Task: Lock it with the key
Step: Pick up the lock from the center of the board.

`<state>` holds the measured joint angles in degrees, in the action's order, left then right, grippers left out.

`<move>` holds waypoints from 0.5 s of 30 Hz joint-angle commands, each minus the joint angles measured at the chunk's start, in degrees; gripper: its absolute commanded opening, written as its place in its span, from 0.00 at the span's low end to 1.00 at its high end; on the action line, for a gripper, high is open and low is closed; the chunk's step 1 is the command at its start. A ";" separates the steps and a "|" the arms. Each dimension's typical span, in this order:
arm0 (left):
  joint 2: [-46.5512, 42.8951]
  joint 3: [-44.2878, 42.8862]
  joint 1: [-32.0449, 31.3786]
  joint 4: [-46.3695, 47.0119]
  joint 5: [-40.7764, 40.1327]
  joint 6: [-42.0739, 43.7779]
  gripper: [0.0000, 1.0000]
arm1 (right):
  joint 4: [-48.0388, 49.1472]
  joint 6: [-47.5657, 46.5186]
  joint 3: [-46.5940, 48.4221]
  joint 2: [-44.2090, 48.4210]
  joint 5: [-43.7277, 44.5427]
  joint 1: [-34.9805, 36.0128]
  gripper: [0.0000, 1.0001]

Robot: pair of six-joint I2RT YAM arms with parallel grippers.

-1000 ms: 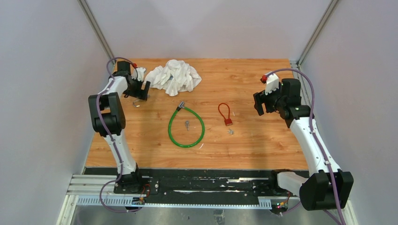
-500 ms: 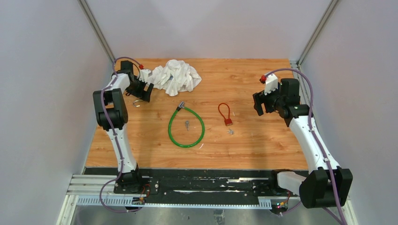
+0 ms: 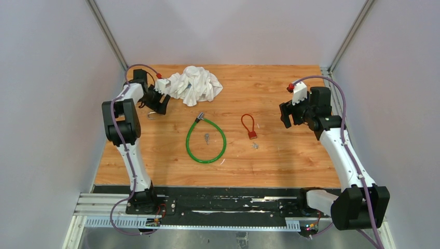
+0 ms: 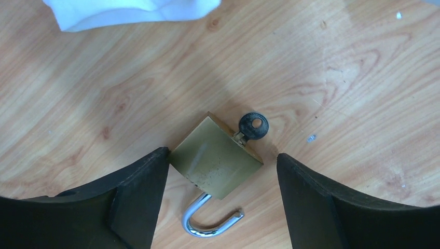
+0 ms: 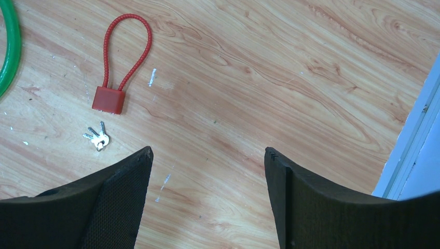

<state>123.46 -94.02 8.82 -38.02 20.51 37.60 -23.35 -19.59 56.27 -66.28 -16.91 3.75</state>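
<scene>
A brass padlock (image 4: 215, 163) lies on the wooden table with its silver shackle (image 4: 210, 223) swung open. A key with a black head (image 4: 253, 126) sits in its keyhole. My left gripper (image 4: 222, 155) is open and straddles the padlock body, with the left finger at the body's corner. In the top view the left gripper (image 3: 159, 102) is at the far left beside the cloth, and only the shackle (image 3: 151, 115) shows. My right gripper (image 5: 208, 155) is open and empty above bare table at the right (image 3: 288, 115).
A white cloth (image 3: 192, 84) lies at the back, just beyond the padlock (image 4: 129, 10). A green cable lock (image 3: 206, 140) with small keys (image 3: 206, 137) inside its loop lies mid-table. A red cable lock (image 5: 117, 67) and a key bunch (image 5: 97, 138) lie left of my right gripper.
My left arm's wrist has shifted a little to the right, toward the cloth, over the padlock. The right arm has barely moved.
</scene>
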 commanded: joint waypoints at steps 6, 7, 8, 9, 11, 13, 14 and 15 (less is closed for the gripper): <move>-5.16 8.37 -0.11 -3.52 0.05 2.45 0.78 | 0.71 -0.99 -0.79 -0.23 -1.02 -0.67 0.77; -5.67 9.08 -0.12 -3.32 0.13 2.48 0.77 | 0.68 -1.04 -0.76 -0.25 -1.09 -0.68 0.77; -6.16 9.71 -0.10 -3.11 0.22 2.54 0.77 | 0.68 -0.98 -0.82 -0.32 -1.17 -0.67 0.77; -6.47 10.12 -0.12 -2.78 0.37 2.47 0.76 | 0.69 -1.02 -0.72 -0.36 -1.26 -0.67 0.77; -6.56 10.41 -0.07 -2.07 0.09 2.07 0.76 | 0.73 -1.00 -0.72 -0.42 -1.37 -0.67 0.77; -6.13 9.86 -0.07 -1.31 -0.47 1.60 0.77 | 0.64 -0.99 -0.72 -0.38 -1.46 -0.67 0.77; -5.74 9.31 -0.11 -1.01 -0.81 1.18 0.77 | 0.60 -1.02 -0.66 -0.35 -1.46 -0.67 0.77; -5.32 8.81 -0.06 -0.63 -1.23 0.77 0.78 | 0.62 -0.99 -0.72 -0.34 -1.48 -0.67 0.77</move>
<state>117.36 -85.03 8.82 -37.78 20.27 39.59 -23.35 -19.62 56.25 -66.35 -17.61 3.75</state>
